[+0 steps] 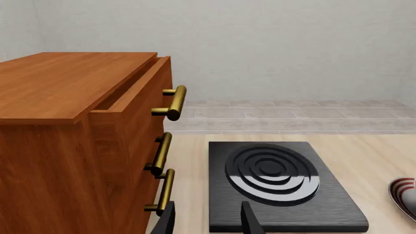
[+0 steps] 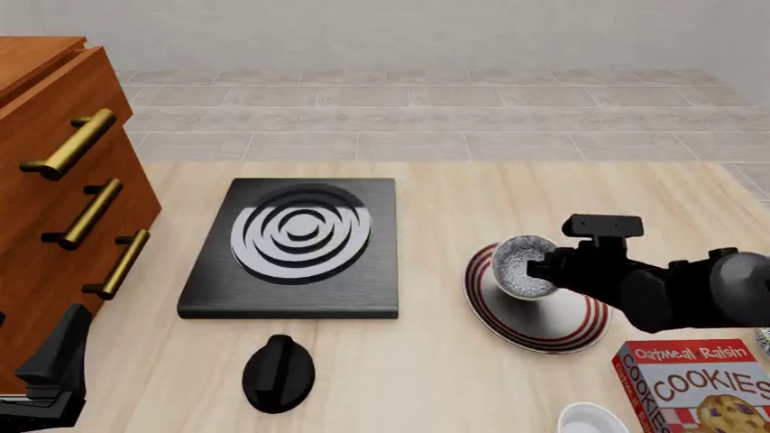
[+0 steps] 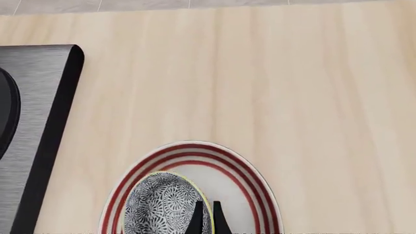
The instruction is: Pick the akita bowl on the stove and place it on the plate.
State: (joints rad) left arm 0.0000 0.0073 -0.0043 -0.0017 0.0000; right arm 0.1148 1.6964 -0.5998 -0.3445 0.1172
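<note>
- Pale wood worktop (image 2: pixel 481 194), tiled floor and a plain grey wall behind it.
- Right gripper (image 3: pixel 206 218) is pinched onto the rim of the bowl (image 2: pixel 522 265), fingers nearly together, holding it over the plate (image 2: pixel 565 327). Can't tell if the bowl is touching the plate.
- Stove (image 2: pixel 295 251) is off to that gripper's left, nothing on the burner rings.
- Left gripper (image 1: pixel 206 220) is spread wide and holding nothing, with the stove just ahead of it and the wooden drawers (image 1: pixel 78 146) beside it.
- Black knob (image 2: pixel 278 373) and a cookie box (image 2: pixel 698 386) sit nearer the camera.
</note>
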